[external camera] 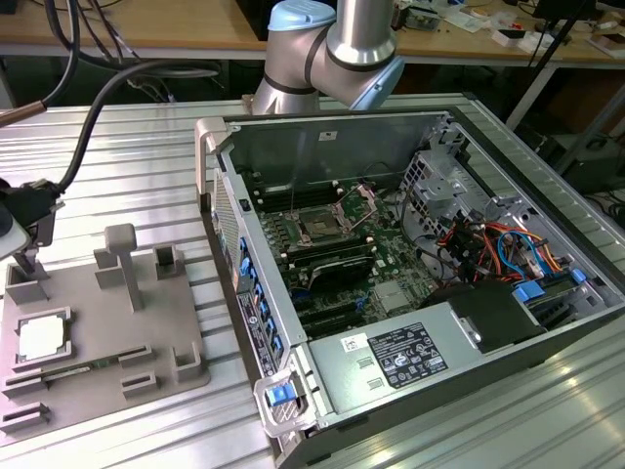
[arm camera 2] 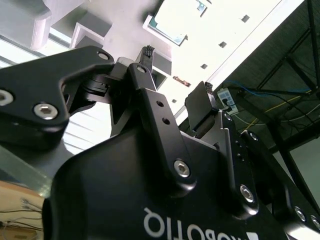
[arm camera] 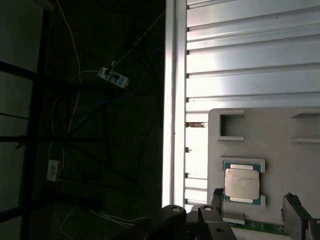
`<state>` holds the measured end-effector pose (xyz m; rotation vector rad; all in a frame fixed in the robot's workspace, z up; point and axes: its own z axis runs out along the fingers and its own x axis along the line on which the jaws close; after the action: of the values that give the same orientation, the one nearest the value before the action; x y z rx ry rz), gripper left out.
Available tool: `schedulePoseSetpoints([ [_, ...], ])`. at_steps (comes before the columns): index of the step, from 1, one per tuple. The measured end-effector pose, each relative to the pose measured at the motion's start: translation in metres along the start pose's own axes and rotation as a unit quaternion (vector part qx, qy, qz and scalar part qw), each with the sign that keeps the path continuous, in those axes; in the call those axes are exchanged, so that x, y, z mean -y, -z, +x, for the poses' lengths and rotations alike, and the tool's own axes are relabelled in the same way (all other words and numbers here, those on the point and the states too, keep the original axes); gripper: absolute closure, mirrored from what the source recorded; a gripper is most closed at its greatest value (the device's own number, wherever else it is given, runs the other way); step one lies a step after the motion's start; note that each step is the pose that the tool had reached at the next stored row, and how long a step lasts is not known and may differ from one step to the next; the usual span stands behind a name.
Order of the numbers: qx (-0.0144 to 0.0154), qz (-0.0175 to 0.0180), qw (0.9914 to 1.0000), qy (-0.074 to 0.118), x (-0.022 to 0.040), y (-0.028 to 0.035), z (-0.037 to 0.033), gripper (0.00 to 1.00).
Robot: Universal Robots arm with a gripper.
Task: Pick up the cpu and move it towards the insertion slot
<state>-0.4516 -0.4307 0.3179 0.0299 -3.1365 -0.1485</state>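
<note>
While cpu [arm camera: 241,182] lies between raised edges of tray [arm camera: 280,140], tool [arm camera: 254,197] hangs spread above.

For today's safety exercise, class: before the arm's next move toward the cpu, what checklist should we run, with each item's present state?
1. cpu lies flat in a recess of the grey tray: ok.
2. gripper open: ok.
3. gripper holds the cpu: not ok, apart from it.
4. insertion slot empty: ok.
5. computer case side open above the motherboard: ok.
</note>
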Motion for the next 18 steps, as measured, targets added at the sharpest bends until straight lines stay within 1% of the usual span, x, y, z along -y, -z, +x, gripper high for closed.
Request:
schedulePoseSetpoints([
  [18, 0.0000, 0.0000, 1.00000, 0.000, 0.0048, -0.0043, 0.0001, 0.45],
])
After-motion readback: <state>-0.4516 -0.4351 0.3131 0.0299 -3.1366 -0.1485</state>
